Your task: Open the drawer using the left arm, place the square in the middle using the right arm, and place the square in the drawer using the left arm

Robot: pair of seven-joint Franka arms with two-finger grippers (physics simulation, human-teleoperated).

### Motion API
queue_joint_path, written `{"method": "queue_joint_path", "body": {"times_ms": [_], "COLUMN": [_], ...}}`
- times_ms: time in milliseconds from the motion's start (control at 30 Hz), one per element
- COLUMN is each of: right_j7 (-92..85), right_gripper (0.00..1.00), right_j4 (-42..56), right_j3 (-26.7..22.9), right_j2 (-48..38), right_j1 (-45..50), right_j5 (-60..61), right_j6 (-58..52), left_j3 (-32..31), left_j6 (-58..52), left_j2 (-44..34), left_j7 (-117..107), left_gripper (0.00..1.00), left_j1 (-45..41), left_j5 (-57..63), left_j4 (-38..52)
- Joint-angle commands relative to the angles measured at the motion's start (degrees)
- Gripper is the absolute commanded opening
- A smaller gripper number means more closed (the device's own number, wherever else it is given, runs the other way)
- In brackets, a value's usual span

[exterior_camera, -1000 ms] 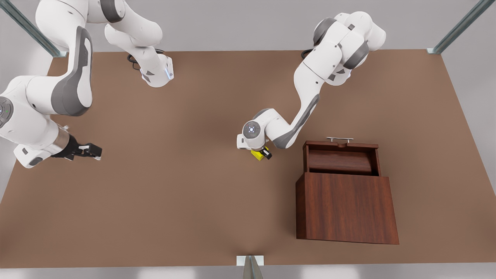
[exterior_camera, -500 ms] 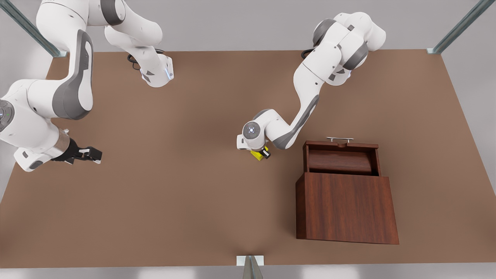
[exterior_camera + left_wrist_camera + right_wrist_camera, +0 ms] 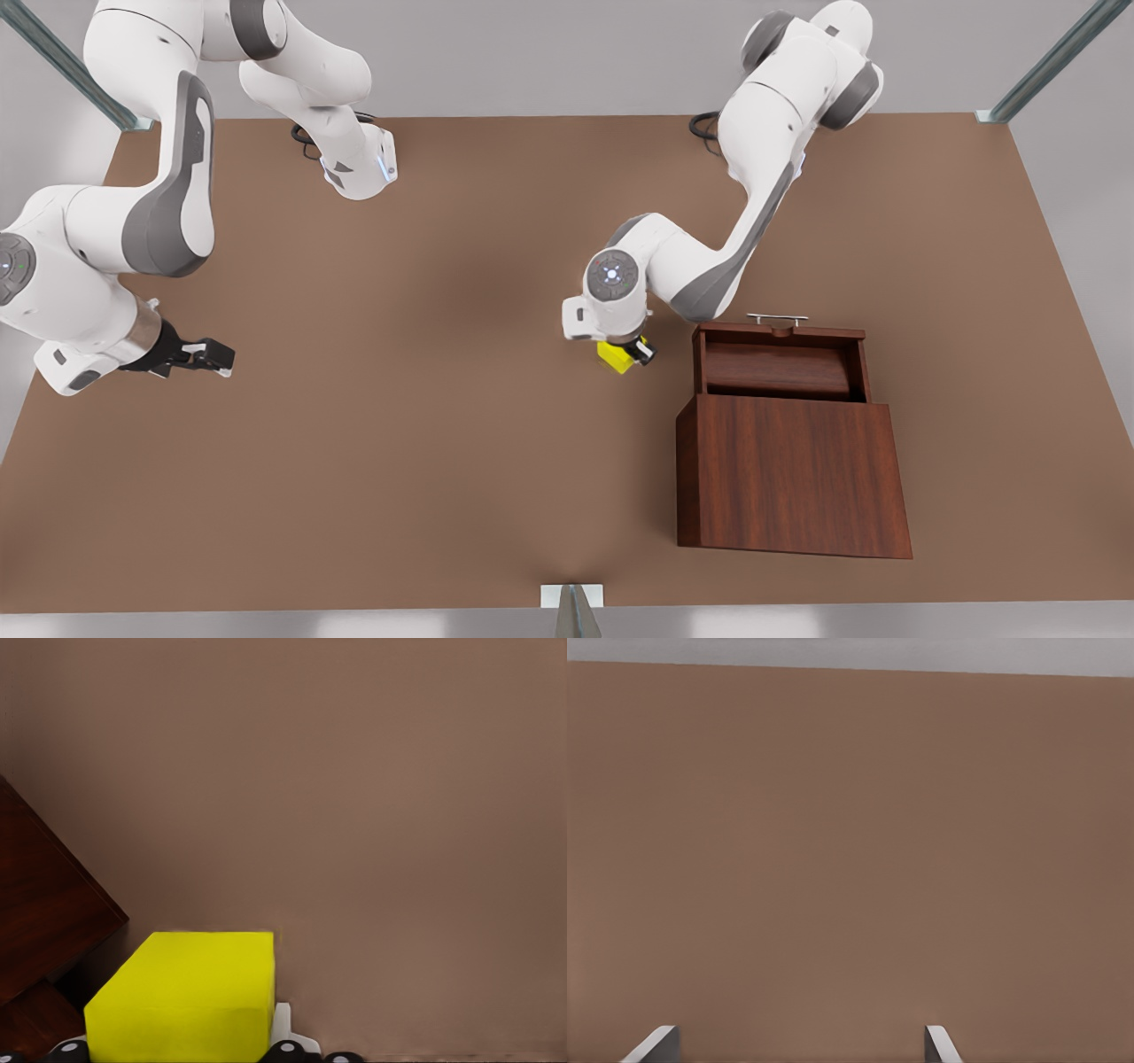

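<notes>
**Left tool carried the yellow square beside the open drawer**

In the front view, the left tool (image 3: 631,353) hung under its white wrist near the middle of the bench (image 3: 425,443), its fingers clamped on the square (image 3: 617,356). The small yellow cube sat between the black fingers, just off the near corner of the drawer (image 3: 780,359) on the front view's left. Whether the cube touched the bench top could not be told. In the left wrist view the square (image 3: 186,997) lay close to the camera, with a dark wooden corner of the cabinet (image 3: 44,912) just beside it.

The drawer stood pulled out from the top of the reddish-brown cabinet (image 3: 793,474), its inside bare and its thin silver handle (image 3: 777,318) on the far side, towards the arm's base.

The right tool (image 3: 208,354) waited well apart at the front view's left edge, high over the bench, its fingers spread and holding nothing. The right wrist view showed its two fingertips (image 3: 656,1045) wide apart above plain brown bench.
</notes>
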Motion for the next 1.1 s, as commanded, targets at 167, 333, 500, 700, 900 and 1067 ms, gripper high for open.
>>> {"method": "queue_joint_path", "body": {"times_ms": [167, 333, 500, 700, 900, 1067], "right_j7": [0.0, 0.09, 0.18, 0.18, 0.18, 0.18], "right_gripper": [1.0, 1.0, 1.0, 1.0, 1.0, 1.0], "right_j4": [0.18, 0.18, 0.35, 0.35, 0.35, 0.35], "right_j3": [0.0, 0.0, 0.0, -0.09, -0.09, -0.09], "right_j2": [0.0, 0.17, 0.08, 0.17, 0.26, 0.17], "right_j1": [0.0, 0.27, 0.0, -0.09, -0.09, -0.09], "right_j5": [0.0, 0.0, 0.09, 0.09, 0.18, 0.18], "right_j6": [0.44, 0.44, 0.79, 0.79, 1.23, 1.23], "left_j3": [11.32, 19.59, 19.68, 19.77, 19.77, 26.45], "left_j6": [-4.19, -4.28, -4.54, -4.63, -7.26, -14.48], "left_j2": [-6.44, -7.67, -7.14, -6.61, -6.79, -7.32], "left_j7": [26.24, 43.58, 44.28, 44.28, 43.06, 16.69], "left_gripper": [0.67, 0.67, 0.67, 1.0, 1.0, 1.0], "left_j1": [2.15, 2.15, 2.24, 2.15, 2.06, 2.06], "left_j5": [-3.87, -4.49, -4.49, -4.49, -4.67, -6.86], "left_j4": [-3.35, -6.77, -9.24, -9.85, -9.59, -0.19]}}
